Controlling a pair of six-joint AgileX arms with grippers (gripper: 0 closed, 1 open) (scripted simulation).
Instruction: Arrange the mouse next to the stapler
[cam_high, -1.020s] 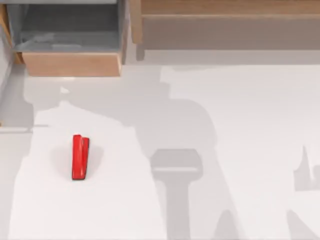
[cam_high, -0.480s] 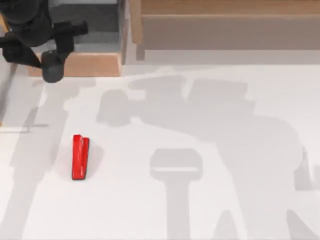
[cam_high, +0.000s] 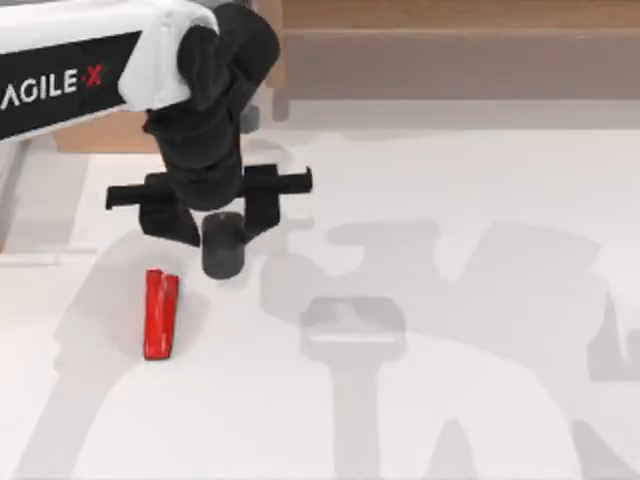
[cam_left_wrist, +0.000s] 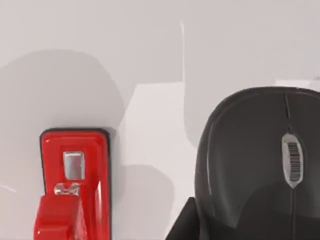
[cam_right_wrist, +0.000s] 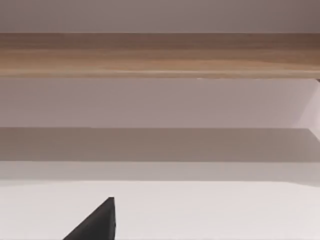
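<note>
Charcoal mouse (cam_high: 223, 247) is hanging gripped in the closed left gripper (cam_high: 222, 235), just beside the red stapler (cam_high: 160, 314); lowering carelessly risks bumping it.

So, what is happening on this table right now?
The left gripper holds the dark grey mouse between its fingers, over the left part of the white table. The mouse is near the red stapler, a little to its right and toward the table's far side. Whether it rests on the table yet, I cannot tell. The stapler lies flat on the table, untouched. The right arm stays parked off to the right.
</note>
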